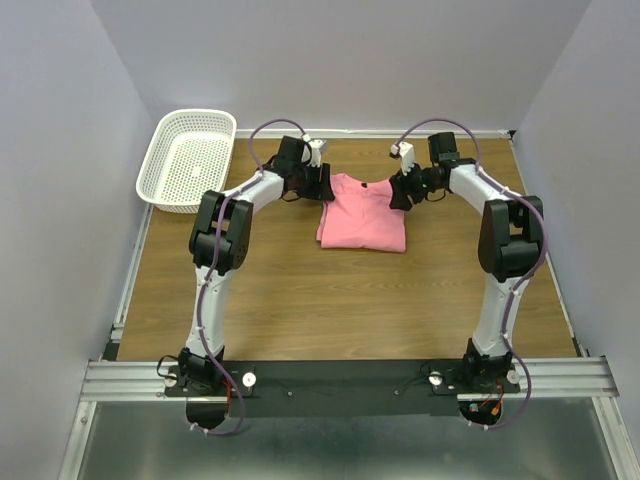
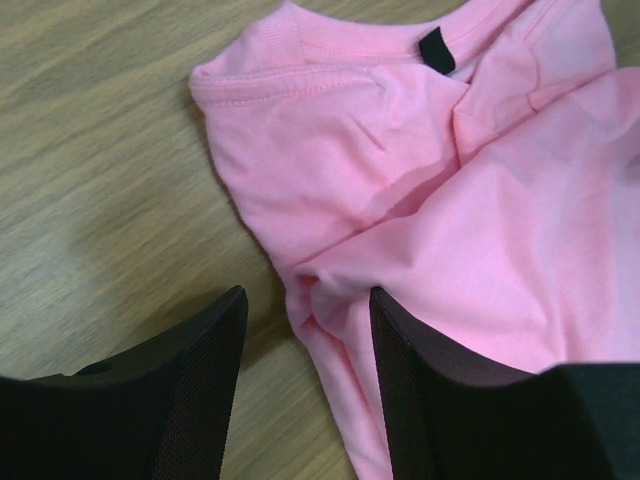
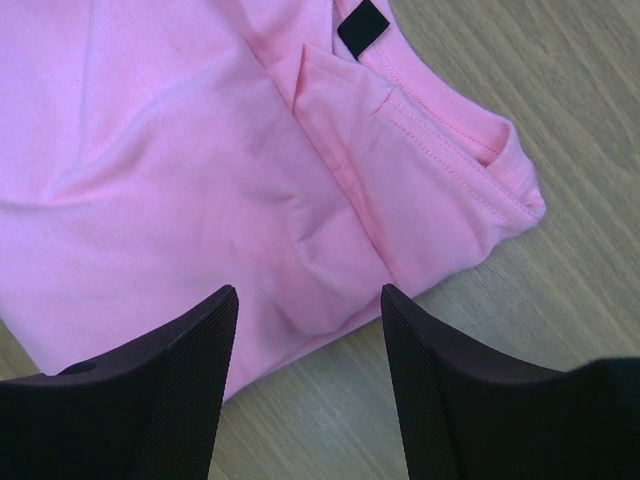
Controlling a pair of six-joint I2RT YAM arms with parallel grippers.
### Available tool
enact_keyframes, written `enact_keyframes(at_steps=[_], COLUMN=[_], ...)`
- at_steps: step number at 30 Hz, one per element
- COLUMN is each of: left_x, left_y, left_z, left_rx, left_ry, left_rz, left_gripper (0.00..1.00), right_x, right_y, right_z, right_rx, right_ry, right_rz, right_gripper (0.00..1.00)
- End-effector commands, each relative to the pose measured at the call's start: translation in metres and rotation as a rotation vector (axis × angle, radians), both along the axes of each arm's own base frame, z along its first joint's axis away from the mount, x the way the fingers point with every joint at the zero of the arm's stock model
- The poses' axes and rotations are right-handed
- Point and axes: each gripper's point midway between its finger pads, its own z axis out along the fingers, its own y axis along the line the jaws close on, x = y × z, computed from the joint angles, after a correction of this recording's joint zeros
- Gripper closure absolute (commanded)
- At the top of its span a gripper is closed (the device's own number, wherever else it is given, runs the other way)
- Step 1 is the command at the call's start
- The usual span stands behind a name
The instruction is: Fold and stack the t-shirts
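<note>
Fingers first, since they fill the bottom of both wrist views: left gripper (image 2: pixel 308 300) is spread wide and has hold of nothing, with just a bit of cloth edge lying under the gap. Right gripper (image 3: pixel 308 292) is the same deal, wide open, gripping nothing. Each sits over its own collar-end corner of the shirt (image 1: pixel 362 215), one either side of the neck. Makes sense to me: to flip that end over toward the hem you'd want both corners lifted together, or the cloth goes skewed

Shirt is on the table (image 1: pixel 300 300), far middle, between the two arms. Looks part folded, sides tucked in so it's a rough rectangle, black label (image 2: pixel 436 48) showing inside the neck. It's lumpy near the left fingers, so a pinch there might grab more than one layer (probably what you want tbh)

Can't tell whether the fingertips are touching the cloth or hanging just above it

Basket (image 1: pixel 190 160) is in the far left corner, well apart from the shirt. My guess: folding about halfway, stacking not started
</note>
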Motion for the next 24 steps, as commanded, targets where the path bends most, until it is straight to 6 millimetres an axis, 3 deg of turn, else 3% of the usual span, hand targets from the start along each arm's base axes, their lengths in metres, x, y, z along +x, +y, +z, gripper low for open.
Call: enact_keyframes(at_steps=[1,13,18,21,23,24], left_x=[-0.003,-0.005,-0.004,-0.004,-0.005,-0.005], left_y=[-0.016,-0.022,-0.026,-0.029,-0.031,-0.031], left_z=[0.009,0.007,0.006,0.006,0.007,0.008], left_rx=[-0.073,-0.104,-0.123,-0.138,-0.149,-0.153], left_ry=[0.011,0.021,0.032,0.038,0.045,0.042], left_rz=[-0.052,-0.075,-0.088,-0.098,-0.105,-0.107], left_gripper=[0.4,0.43,0.48,0.55,0.6,0.67], right_x=[0.0,0.019,0.017,0.015,0.013,0.012], right_y=[0.003,-0.004,-0.005,-0.004,-0.003,-0.003], right_z=[-0.005,-0.018,-0.021,-0.021,-0.02,-0.018], right_rx=[0.026,-0.002,-0.006,-0.002,0.002,0.007], right_ry=[0.033,0.044,0.054,0.056,0.057,0.056], right_rz=[0.017,-0.029,-0.03,-0.019,-0.014,-0.011], right_gripper=[0.34,0.42,0.45,0.53,0.67,0.72])
